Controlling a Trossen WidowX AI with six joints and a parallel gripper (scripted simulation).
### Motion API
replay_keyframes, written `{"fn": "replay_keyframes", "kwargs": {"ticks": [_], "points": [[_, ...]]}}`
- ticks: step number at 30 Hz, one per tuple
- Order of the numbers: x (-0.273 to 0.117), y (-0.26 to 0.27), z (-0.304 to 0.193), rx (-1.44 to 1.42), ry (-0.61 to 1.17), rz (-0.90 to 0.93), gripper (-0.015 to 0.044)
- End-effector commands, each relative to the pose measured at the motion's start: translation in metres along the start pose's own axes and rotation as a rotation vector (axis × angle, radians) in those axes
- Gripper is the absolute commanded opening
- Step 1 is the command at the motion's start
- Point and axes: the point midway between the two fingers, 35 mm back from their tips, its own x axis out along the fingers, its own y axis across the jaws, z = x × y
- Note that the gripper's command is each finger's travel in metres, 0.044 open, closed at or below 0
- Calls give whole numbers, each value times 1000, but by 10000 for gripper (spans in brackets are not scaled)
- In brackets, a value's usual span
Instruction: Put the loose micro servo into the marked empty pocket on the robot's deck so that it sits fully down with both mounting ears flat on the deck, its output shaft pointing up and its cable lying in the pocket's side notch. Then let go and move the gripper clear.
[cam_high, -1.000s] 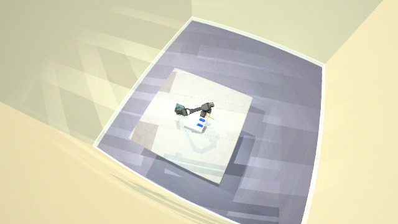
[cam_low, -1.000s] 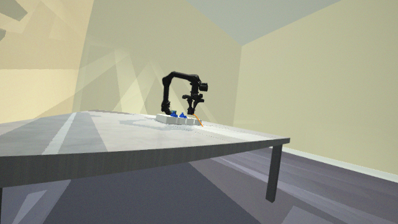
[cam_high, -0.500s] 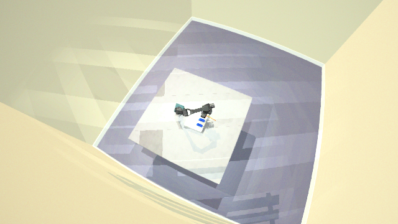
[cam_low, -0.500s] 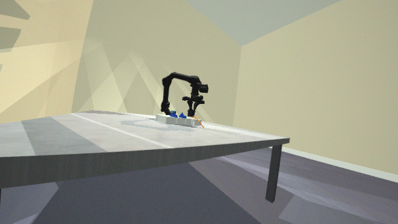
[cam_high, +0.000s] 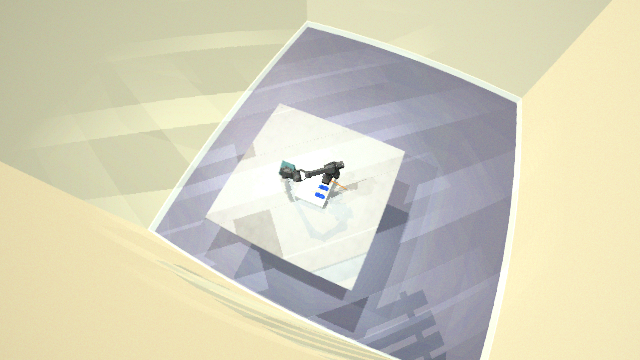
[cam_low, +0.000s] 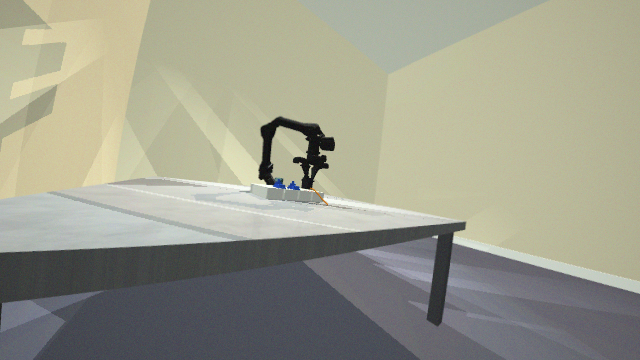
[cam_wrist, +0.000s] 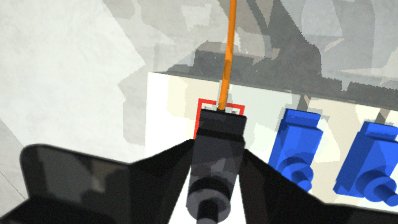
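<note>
Servo (cam_wrist: 217, 145) points shaft-up, long axis in line with cable (cam_high: 340, 185) (cam_low: 320, 196) (cam_wrist: 228, 60)

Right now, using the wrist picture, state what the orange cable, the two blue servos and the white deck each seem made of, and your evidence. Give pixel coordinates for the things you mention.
Orange cable (cam_low: 320, 196) (cam_wrist: 228, 62): probably rubber or plastic coating; smooth, evenly coloured, slender.
Blue servos (cam_wrist: 300, 139) (cam_wrist: 367, 156): likely hard plastic; crisp edges, solid colour.
White deck (cam_wrist: 172, 107): perhaps matt plastic or painted board; flat, pale, without visible grain.
</note>
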Motion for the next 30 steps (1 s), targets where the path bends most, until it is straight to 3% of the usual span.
{"fn": "replay_keyframes", "kwargs": {"ticks": [1, 30], "points": [[1, -1, 1, -4, -5, -1, 0], [31, -1, 1, -4, -5, -2, 0]]}}
